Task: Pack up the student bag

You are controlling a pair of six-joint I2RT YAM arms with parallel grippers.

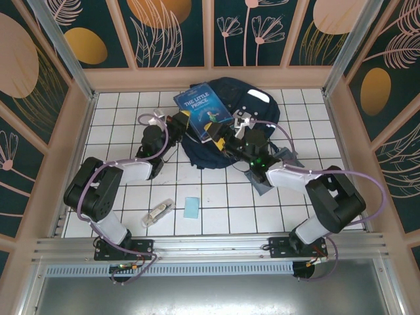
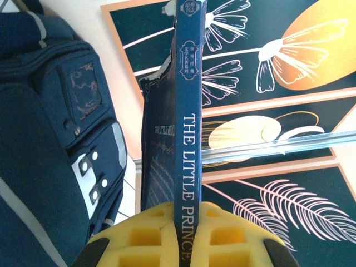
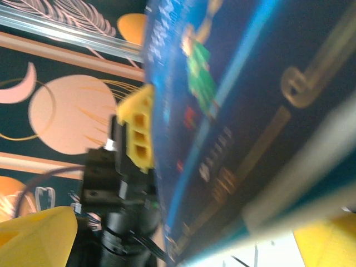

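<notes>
A blue book titled The Little Prince (image 1: pixel 202 108) is held up, tilted, over the student bag (image 1: pixel 252 104), a dark navy backpack lying at the back of the tiled table. My left gripper (image 1: pixel 185 123) is shut on the book's spine edge; in the left wrist view the yellow jaws (image 2: pixel 186 216) clamp the spine (image 2: pixel 188 111), with the bag (image 2: pixel 44 139) to the left. My right gripper (image 1: pixel 224 137) stands open at the book's lower right corner. In the right wrist view the book's cover (image 3: pixel 239 111) lies between the wide-spread yellow fingers (image 3: pixel 39 233).
A small white object (image 1: pixel 157 212) and a light blue square pad (image 1: pixel 191 207) lie on the tiles near the front. A grey-blue flat piece (image 1: pixel 260 186) sits under my right arm. Wooden-framed walls (image 1: pixel 210 77) close the table on three sides.
</notes>
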